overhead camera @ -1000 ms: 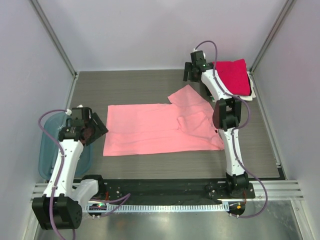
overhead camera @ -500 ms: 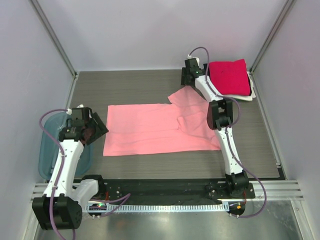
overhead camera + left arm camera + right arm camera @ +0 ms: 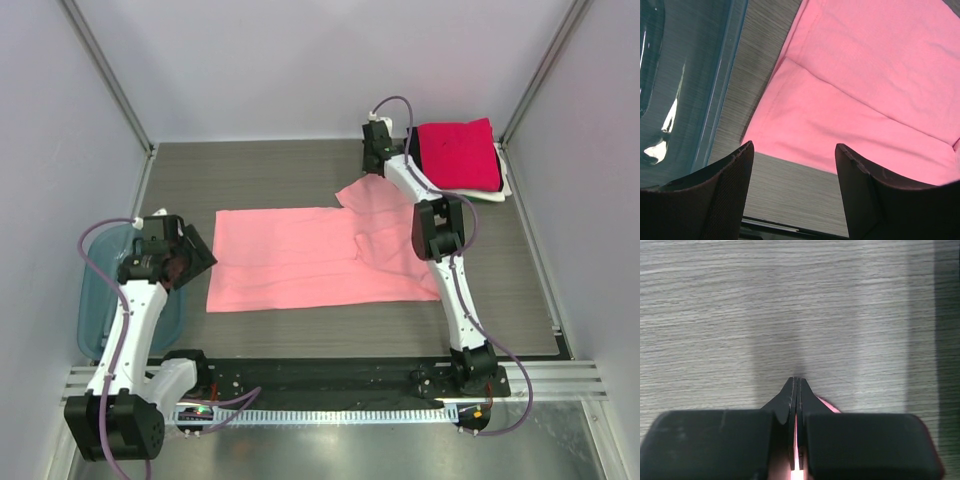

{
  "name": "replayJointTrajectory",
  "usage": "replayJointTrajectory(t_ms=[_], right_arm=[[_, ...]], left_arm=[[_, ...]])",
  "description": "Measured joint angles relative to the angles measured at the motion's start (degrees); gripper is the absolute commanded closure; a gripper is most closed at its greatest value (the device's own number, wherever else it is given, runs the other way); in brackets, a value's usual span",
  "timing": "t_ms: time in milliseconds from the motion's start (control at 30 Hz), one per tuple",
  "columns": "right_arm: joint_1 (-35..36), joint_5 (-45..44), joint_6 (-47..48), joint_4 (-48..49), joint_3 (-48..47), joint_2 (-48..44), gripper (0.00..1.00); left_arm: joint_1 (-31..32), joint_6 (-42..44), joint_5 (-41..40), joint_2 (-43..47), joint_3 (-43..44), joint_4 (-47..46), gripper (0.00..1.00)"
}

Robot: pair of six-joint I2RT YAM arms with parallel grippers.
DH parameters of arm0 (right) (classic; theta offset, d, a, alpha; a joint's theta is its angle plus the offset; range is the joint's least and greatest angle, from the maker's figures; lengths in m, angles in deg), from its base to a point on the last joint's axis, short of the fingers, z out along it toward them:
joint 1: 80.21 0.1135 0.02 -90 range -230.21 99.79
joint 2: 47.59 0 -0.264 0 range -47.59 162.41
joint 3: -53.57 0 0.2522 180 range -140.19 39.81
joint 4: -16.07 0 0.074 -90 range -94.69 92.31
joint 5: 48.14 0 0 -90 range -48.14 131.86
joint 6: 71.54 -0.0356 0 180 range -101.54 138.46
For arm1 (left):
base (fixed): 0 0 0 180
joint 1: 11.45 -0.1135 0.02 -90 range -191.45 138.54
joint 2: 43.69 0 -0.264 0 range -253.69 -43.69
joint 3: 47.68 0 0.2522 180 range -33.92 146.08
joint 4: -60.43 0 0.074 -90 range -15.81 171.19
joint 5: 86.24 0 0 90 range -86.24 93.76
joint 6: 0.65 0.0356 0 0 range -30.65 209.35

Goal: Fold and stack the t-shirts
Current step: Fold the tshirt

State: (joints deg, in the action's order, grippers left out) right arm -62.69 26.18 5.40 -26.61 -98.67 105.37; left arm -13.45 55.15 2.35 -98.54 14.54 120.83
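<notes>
Salmon-pink t-shirt (image 3: 300,260) lies flat across the middle of the tabletop (image 3: 260,180). It forms a long band running left to right, with a lengthwise fold line and soft creases toward its right end. Its near edge stops short of the tabletop's near edge, leaving an open strip of wood grain.

At the near left, the left claw (image 3: 794,149) hangs released. Its two fingers are spread wide by the shirt's near left corner, apart from the cloth. Just left of it, one translucent blue bin (image 3: 95,290) sits at the tabletop's left edge.

Farther back, one sleeve (image 3: 375,195) juts from the shirt's far right. The right claw (image 3: 796,382) is clenched on the sleeve's tip, its fingers pressed together with pink cloth showing between them. Beyond the shirt, open tabletop runs to the back wall (image 3: 300,70), and another open strip runs along the right side.

In the far right corner, one folded magenta-red t-shirt (image 3: 458,155) lies square, close to both walls. A sliver of white cloth (image 3: 505,190) shows under its right edge. The count is two shirts plainly seen, two arms, two claws and one bin.
</notes>
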Motion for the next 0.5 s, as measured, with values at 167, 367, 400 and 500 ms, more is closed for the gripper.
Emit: replayJointTrajectory(t_ms=[167, 367, 400, 500], right_arm=[[0.0, 0.37, -0.72, -0.52, 1.44, -1.25, 0.99], [0.0, 0.98, -2.01, -3.76, 5.77, -4.94, 0.99], [0.0, 1.29, -2.29, -4.44, 7.13, -6.19, 0.99], [0.0, 2.19, -3.21, -5.16, 11.26, -10.12, 0.99]], left_arm=[[0.0, -0.15, -0.17, -4.59, 1.36, -1.25, 0.34], [0.0, -1.4, -1.53, -22.29, 15.82, -2.97, 0.36], [0.0, -1.6, -1.66, -25.94, 19.61, -3.72, 0.37], [0.0, -1.79, -2.36, -36.57, 29.07, -6.32, 0.39]])
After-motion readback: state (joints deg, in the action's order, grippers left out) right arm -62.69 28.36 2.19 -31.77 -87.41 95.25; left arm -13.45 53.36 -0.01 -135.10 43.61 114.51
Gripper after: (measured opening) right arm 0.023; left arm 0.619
